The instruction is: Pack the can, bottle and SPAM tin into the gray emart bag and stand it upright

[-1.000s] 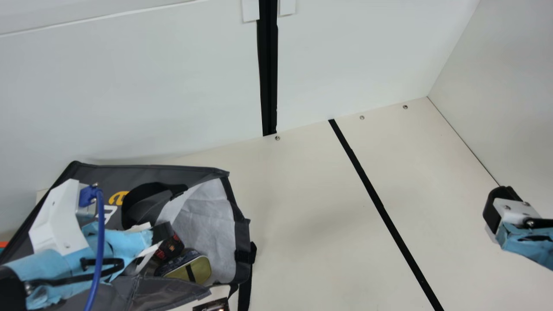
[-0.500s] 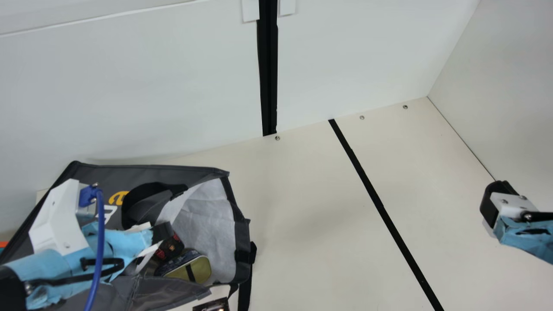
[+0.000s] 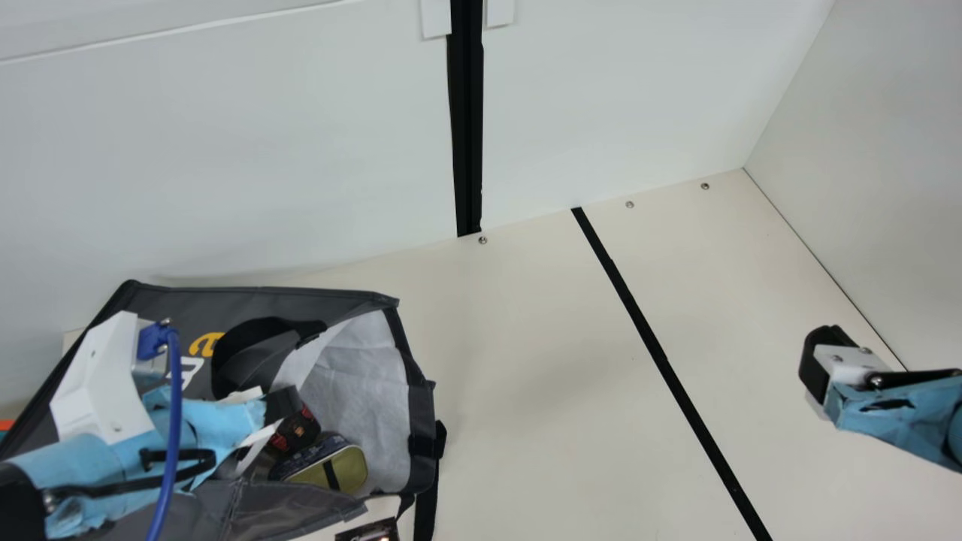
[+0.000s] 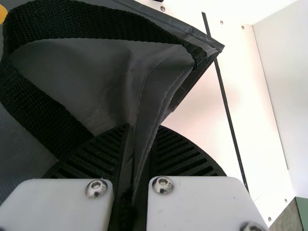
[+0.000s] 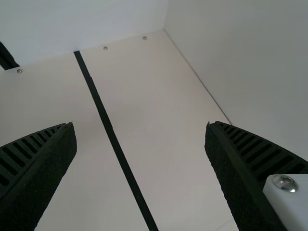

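A: Where does the gray emart bag (image 3: 331, 297) lie?

B: At the left of the tabletop (image 3: 526, 376), slumped over rather than upright, its mouth gaping to the right. Inside the mouth, toward the near side, sits the SPAM tin (image 3: 349, 469), its gold-coloured face showing, with a dark, red-marked item (image 3: 298, 432) just beside it on the left.

A: And the grippers?

B: The left gripper (image 4: 143, 129) has its fingers pressed together on a fold of the bag's fabric (image 4: 150, 113), close to the black webbing handle (image 4: 86, 21). The right gripper (image 5: 140, 126) is spread wide, with nothing between its fingers, over the right of the tabletop and well apart from the bag.

A: How will the bag behave when it's raised?

B: Floppy, I'd say: thin, smooth walls that crumple instead of pushing back, with most of the weight in the contents. The tin should be stiff, dense and liable to slide. I'd keep that pinch and take the opposite rim or a handle with the right gripper, so the mouth tips up evenly and nothing rolls out.

A: What can't you make out?

B: Whether the red-marked item is the can or the bottle; the left arm (image 3: 113, 458) covers much of the bag's inside. A dark printed object (image 3: 368, 532) at the near edge is cut off, so I can't name it.
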You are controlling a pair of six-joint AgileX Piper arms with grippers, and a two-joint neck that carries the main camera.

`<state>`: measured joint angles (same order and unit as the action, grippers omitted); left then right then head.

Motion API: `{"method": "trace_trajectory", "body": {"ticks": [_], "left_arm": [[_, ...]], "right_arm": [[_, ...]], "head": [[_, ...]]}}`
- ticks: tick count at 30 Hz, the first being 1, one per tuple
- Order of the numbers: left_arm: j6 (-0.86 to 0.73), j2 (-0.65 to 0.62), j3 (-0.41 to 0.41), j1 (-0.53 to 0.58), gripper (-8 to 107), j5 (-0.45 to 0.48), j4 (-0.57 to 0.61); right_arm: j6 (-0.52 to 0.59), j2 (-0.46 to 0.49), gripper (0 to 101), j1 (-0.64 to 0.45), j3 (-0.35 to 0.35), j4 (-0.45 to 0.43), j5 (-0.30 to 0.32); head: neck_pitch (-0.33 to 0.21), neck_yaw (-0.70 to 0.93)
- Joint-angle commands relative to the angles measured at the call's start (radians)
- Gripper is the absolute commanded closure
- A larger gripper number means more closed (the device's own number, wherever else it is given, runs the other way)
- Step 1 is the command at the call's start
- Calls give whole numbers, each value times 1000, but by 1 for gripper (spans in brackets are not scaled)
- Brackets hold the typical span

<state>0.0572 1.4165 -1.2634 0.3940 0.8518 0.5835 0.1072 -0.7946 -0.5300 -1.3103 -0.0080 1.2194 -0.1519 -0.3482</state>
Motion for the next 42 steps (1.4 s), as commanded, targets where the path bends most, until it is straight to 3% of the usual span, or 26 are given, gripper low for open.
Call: {"method": "trace_trajectory", "body": {"ticks": [1, 19, 42], "left_arm": [[0, 0, 0, 0, 107, 0, 0], [0, 0, 0, 0, 107, 0, 0], [0, 0, 0, 0, 107, 0, 0]], "right_arm": [[1, -2, 6, 7, 9, 9, 1], [54, -19, 6, 76, 102, 73, 1], [192, 9, 6, 110, 276, 176, 1]], "head": [[-23, -1], [-23, -1], [-23, -1]]}}
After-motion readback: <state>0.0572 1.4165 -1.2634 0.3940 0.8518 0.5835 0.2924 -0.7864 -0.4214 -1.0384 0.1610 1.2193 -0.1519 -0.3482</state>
